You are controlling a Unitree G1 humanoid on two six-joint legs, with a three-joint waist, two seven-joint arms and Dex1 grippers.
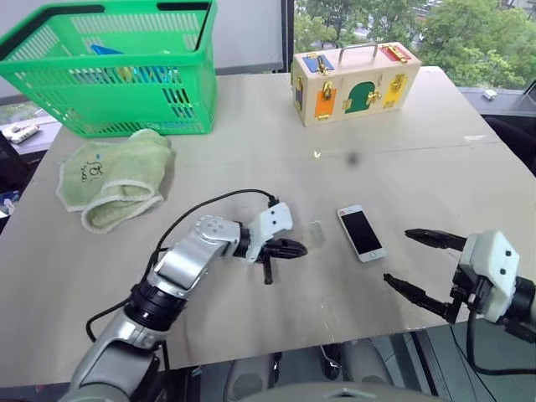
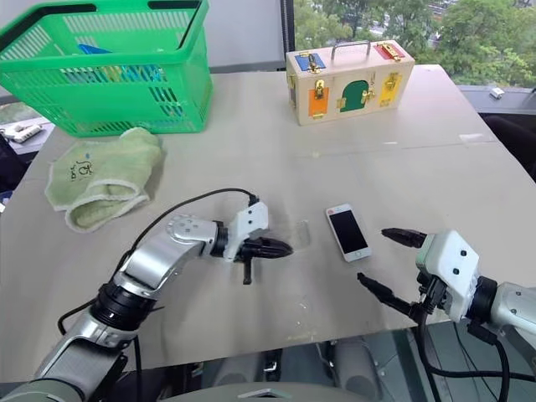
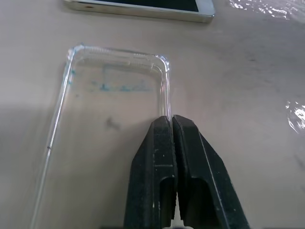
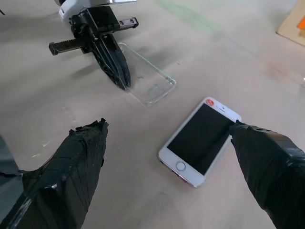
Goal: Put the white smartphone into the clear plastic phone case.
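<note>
Closest in the head view: my right gripper [image 1: 412, 262], fingers spread wide and holding nothing, hovering above the tabletop [image 1: 251, 126] just right of the white smartphone [image 1: 361, 233]. Phone lies flat, screen up, on the tabletop. My left gripper [image 1: 289, 248] sits left of the phone, fingers clenched together on the edge of the clear plastic phone case [image 2: 295, 232], which rests between that gripper and the phone. Far beyond the phone: wooden latch box [image 1: 352, 82]. Far left of the phone: green basket [image 1: 117, 67], with a green cloth [image 1: 117, 177] in front of it.

Left wrist view: my fingers [image 3: 162, 162] pinched shut on the case's long rim near one rounded corner; case [image 3: 109, 109] flat on the tabletop, open side up, faint blue marks inside. Phone's edge [image 3: 143, 7] just past the case, apart from it.

Right wrist view: my two fingertips [image 4: 71, 162] stand well apart, the phone [image 4: 200, 140] between them, both tips in the air, clear of it. Left gripper [image 4: 121, 78] and the case [image 4: 150, 86] lie beyond the phone, near it.
</note>
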